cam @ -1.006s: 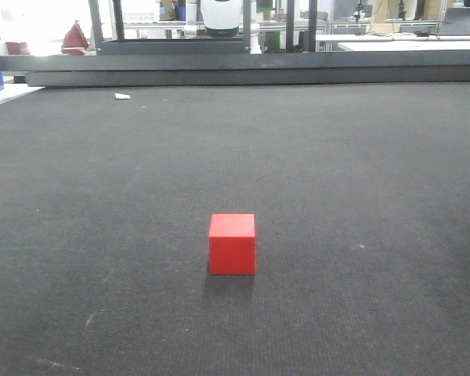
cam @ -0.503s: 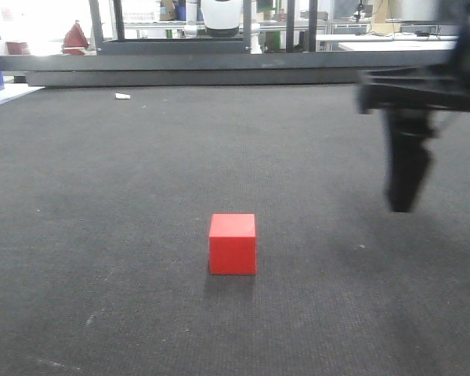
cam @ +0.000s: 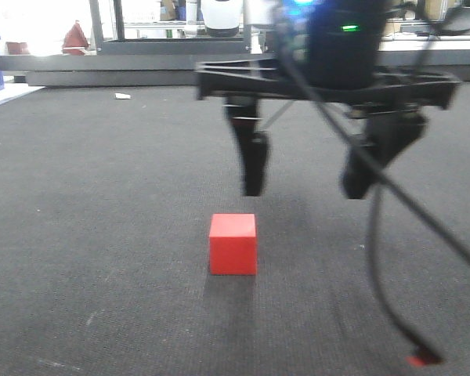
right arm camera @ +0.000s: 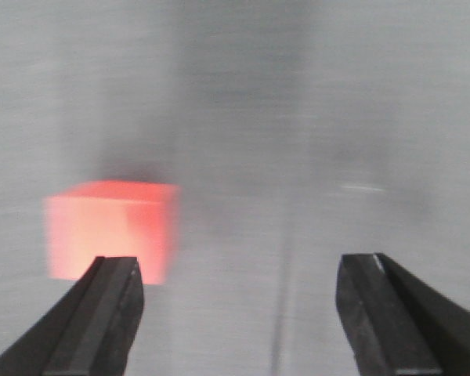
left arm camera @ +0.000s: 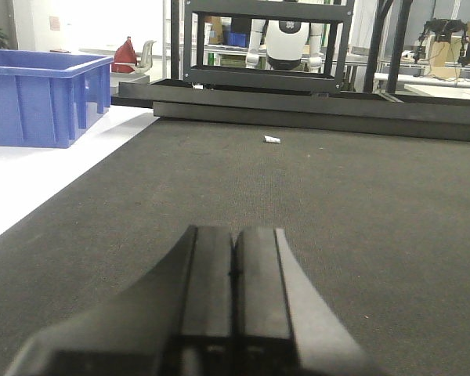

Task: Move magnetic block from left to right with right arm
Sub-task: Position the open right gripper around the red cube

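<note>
Approach step, grasp not yet made. The magnetic block (cam: 233, 244) sits alone on the dark matted worktop (cam: 102, 196), flat on one face, with nothing touching it. The right tool (cam: 304, 186) hangs above and a little beyond it, spread wide and holding nothing. In the front view only one finger (cam: 253, 168) is roughly over the block, while the other hangs well off to the side. The right wrist view agrees: the block (right arm camera: 110, 229) lies out by one finger (right arm camera: 102, 313) rather than centred in the gap. That view is smeared, so finer alignment cannot be read. My judgement is that the next move calls for a sideways shift to centre the block between the fingers, then a drop until they straddle it, then closing. The left tool (left arm camera: 235, 235) is pressed together on nothing, well above the worktop and out of the way. Other things around are a blue bin (left arm camera: 43, 98) off the left edge, a small white scrap (cam: 122, 96) far back, and a black rack (cam: 219, 70) along the far side. A loose cable (cam: 376, 258) dangles from the right arm near the block and is the one thing likely to snag. The ground to the right looks open.
</note>
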You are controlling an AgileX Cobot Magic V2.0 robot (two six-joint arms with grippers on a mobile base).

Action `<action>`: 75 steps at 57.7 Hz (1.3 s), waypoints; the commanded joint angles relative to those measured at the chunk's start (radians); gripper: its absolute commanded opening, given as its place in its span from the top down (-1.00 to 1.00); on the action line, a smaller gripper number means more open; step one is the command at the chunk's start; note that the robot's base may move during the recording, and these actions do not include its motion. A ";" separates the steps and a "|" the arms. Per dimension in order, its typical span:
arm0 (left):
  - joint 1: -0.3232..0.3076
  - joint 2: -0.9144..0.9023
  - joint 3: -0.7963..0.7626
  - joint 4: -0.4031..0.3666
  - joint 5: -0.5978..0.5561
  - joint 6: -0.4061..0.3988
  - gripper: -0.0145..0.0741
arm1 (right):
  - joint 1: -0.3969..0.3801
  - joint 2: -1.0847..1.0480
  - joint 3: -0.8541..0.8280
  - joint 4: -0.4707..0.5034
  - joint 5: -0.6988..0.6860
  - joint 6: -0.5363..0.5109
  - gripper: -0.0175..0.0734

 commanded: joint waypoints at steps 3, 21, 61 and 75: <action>-0.007 -0.011 0.008 -0.005 -0.086 0.000 0.96 | 0.022 0.003 -0.083 0.014 -0.001 0.001 -0.72; -0.007 -0.011 0.008 -0.005 -0.086 0.000 0.96 | 0.045 0.080 -0.120 0.041 -0.003 0.016 -0.72; -0.007 -0.011 0.008 -0.005 -0.086 0.000 0.96 | 0.046 0.157 -0.120 0.053 -0.044 0.048 -0.72; -0.007 -0.011 0.008 -0.005 -0.086 0.000 0.96 | 0.049 0.157 -0.120 0.053 -0.042 0.048 -0.67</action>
